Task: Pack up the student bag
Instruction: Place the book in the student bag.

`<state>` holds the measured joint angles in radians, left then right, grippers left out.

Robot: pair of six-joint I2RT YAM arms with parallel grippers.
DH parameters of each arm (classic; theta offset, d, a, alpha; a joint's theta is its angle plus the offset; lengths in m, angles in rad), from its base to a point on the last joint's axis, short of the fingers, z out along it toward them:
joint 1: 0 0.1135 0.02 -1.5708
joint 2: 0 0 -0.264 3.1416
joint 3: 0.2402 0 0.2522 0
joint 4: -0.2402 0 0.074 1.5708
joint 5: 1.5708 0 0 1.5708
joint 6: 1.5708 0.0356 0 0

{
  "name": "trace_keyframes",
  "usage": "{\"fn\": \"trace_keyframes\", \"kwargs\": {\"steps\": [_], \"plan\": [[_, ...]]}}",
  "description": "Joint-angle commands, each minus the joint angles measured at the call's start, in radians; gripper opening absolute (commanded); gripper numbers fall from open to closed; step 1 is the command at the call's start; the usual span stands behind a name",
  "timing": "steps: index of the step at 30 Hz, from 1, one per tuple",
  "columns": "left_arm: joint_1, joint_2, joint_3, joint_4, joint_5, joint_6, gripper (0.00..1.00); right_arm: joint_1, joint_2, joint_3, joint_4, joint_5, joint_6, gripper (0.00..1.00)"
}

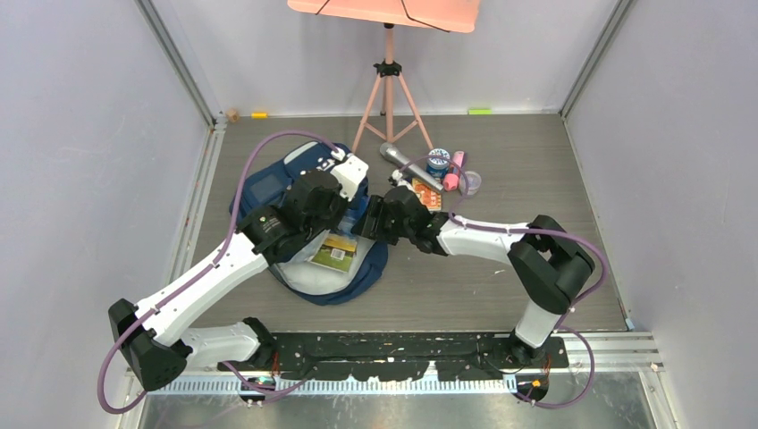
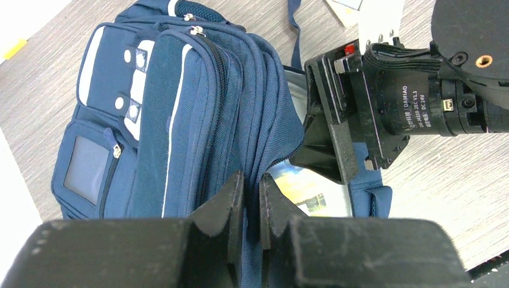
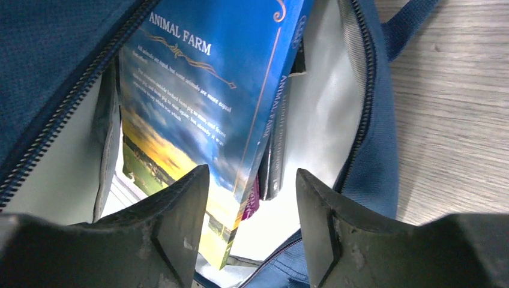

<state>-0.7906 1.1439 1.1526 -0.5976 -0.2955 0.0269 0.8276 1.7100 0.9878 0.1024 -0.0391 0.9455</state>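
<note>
- Left gripper: fingers pressed almost together, pinching a fold of the bag at the edge of its main opening. Blue fabric fills the narrow slot between the fingers.
- Bag: lies on the table, directly ahead of and below the left gripper. Its striped front pockets extend away from the fingers, toward the left side of the left wrist view.
- Right gripper: fingers spread wide, pointed into the open main compartment. Nothing is clamped between them.
- Book: cover reads "Animal Farm". It stands tilted inside the compartment, just ahead of the right gripper. Its lower corner shows in the gap between the spread fingers. Contact with either finger cannot be determined.
- Other books: a dark spine and a magenta edge sit behind the book, ahead of the same gap.
- Lining: light grey, exposed beside the books, ahead of the right gripper.
- Right arm: in the left wrist view it sits just beyond the left gripper, to the right, over the opening.
- Top view: both grippers are close together above the bag. A microphone lies on the table beyond the right gripper, near a tripod.
</note>
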Motion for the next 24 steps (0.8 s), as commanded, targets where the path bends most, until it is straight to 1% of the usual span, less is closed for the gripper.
{"fn": "trace_keyframes", "kwargs": {"steps": [1, 2, 3, 5, 8, 10, 12, 14, 18, 22, 24], "plan": [[-0.007, -0.037, 0.019, 0.101, 0.016, -0.004, 0.00, 0.015, -0.012, 0.032, 0.053, -0.023, -0.016, 0.57], [-0.007, -0.037, 0.019, 0.101, 0.015, -0.004, 0.00, 0.016, 0.000, 0.038, 0.055, -0.027, -0.015, 0.55], [-0.007, -0.037, 0.020, 0.101, 0.015, -0.003, 0.00, 0.016, 0.007, 0.048, 0.059, -0.033, -0.015, 0.49], [-0.007, -0.039, 0.019, 0.101, 0.015, -0.002, 0.00, 0.017, 0.025, 0.069, 0.064, -0.047, -0.010, 0.42], [-0.007, -0.041, 0.019, 0.101, 0.015, -0.002, 0.00, 0.017, 0.062, 0.102, 0.078, -0.070, -0.007, 0.35], [-0.007, -0.040, 0.019, 0.101, 0.015, -0.001, 0.00, 0.016, 0.085, 0.127, 0.087, -0.070, -0.009, 0.29], [-0.006, -0.040, 0.019, 0.099, 0.015, -0.001, 0.00, 0.016, 0.108, 0.163, 0.097, -0.058, -0.010, 0.17], [-0.006, -0.040, 0.019, 0.099, 0.015, 0.000, 0.00, 0.016, 0.130, 0.186, 0.112, -0.041, -0.014, 0.10], [-0.006, -0.039, 0.019, 0.099, 0.016, -0.001, 0.00, 0.017, 0.177, 0.233, 0.155, -0.015, -0.024, 0.04], [-0.006, -0.039, 0.018, 0.099, 0.022, -0.002, 0.00, 0.016, 0.204, 0.258, 0.168, -0.001, -0.041, 0.03], [-0.007, -0.038, 0.019, 0.098, 0.025, -0.004, 0.00, 0.016, 0.202, 0.261, 0.151, 0.000, -0.055, 0.05]]}}
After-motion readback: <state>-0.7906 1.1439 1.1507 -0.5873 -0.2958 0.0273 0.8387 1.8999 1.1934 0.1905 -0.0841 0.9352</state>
